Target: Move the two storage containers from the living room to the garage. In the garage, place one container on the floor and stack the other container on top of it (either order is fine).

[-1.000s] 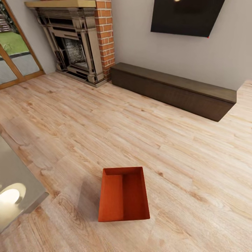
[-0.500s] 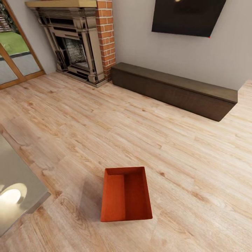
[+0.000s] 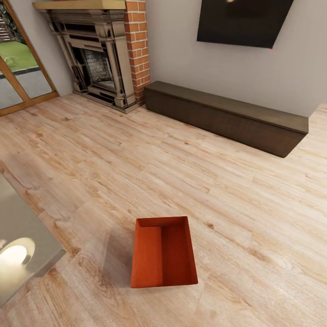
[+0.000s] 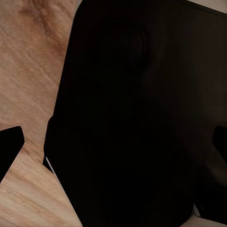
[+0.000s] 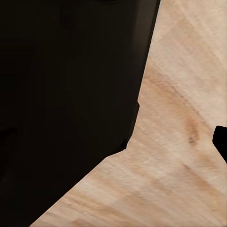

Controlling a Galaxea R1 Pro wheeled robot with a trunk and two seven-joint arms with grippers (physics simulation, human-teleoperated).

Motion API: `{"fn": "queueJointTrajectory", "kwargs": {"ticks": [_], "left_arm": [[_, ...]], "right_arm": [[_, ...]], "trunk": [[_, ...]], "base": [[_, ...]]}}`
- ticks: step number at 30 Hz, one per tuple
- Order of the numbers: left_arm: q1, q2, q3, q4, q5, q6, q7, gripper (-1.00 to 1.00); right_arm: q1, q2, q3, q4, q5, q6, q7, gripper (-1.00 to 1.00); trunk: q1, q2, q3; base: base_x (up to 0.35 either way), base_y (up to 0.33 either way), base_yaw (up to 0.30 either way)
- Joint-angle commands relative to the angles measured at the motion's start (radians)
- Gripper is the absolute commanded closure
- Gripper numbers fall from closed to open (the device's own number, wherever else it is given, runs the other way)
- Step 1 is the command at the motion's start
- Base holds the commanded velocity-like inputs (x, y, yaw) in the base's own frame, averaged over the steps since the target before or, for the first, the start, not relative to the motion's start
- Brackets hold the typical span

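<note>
One red-orange storage container (image 3: 163, 252) stands open-topped and empty on the light wood plank floor (image 3: 136, 163) of the living room, low in the middle of the head view. In the left wrist view my left gripper (image 4: 113, 146) is open, its dark fingertips (image 4: 9, 146) at opposite edges, over the robot's black body and wood floor. The right wrist view shows one dark fingertip (image 5: 221, 142) of my right gripper at the picture's edge, above wood floor beside the black body. Neither gripper holds anything.
A red-brick fireplace (image 3: 97, 59) stands at the back left, with a glass door (image 3: 18, 72) beside it. A long low dark cabinet (image 3: 227, 116) runs along the wall under a black TV (image 3: 240, 20). A grey table corner (image 3: 22, 245) juts in at the left.
The whole head view shifted slightly between one second and half a second ago, so the camera moved a little. Since then nothing has moved.
</note>
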Motion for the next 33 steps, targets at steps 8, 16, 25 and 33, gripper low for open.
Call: {"fn": "queueJointTrajectory", "kwargs": {"ticks": [8, 16, 25, 33], "left_arm": [[0.000, -0.002, -0.005, 0.001, 0.007, -0.003, 0.005, -1.00], [0.000, 0.005, -0.004, 0.000, 0.003, -0.002, 0.005, -1.00], [-0.006, 0.126, -0.001, -0.281, 0.000, 0.128, 0.116, -1.00], [-0.036, 0.140, 0.000, -0.385, 0.001, 0.282, 0.208, -1.00]], "right_arm": [[-0.001, -0.001, 0.005, 0.003, 0.006, -0.007, 0.002, -1.00], [-0.001, 0.005, 0.005, 0.003, 0.006, 0.000, 0.003, -1.00], [-0.043, -0.009, -0.007, -0.281, 0.000, 0.194, -0.108, -1.00], [-0.243, -0.018, -0.075, -0.361, -0.016, 0.229, -0.264, -1.00]], "trunk": [[0.000, 0.000, -0.001], [0.000, 0.000, -0.001], [0.000, 0.000, -0.001], [0.000, 0.000, -0.001]], "base": [[0.000, 0.000, 0.000], [0.000, 0.000, 0.000], [0.000, 0.000, 0.000], [0.000, 0.000, 0.000]]}}
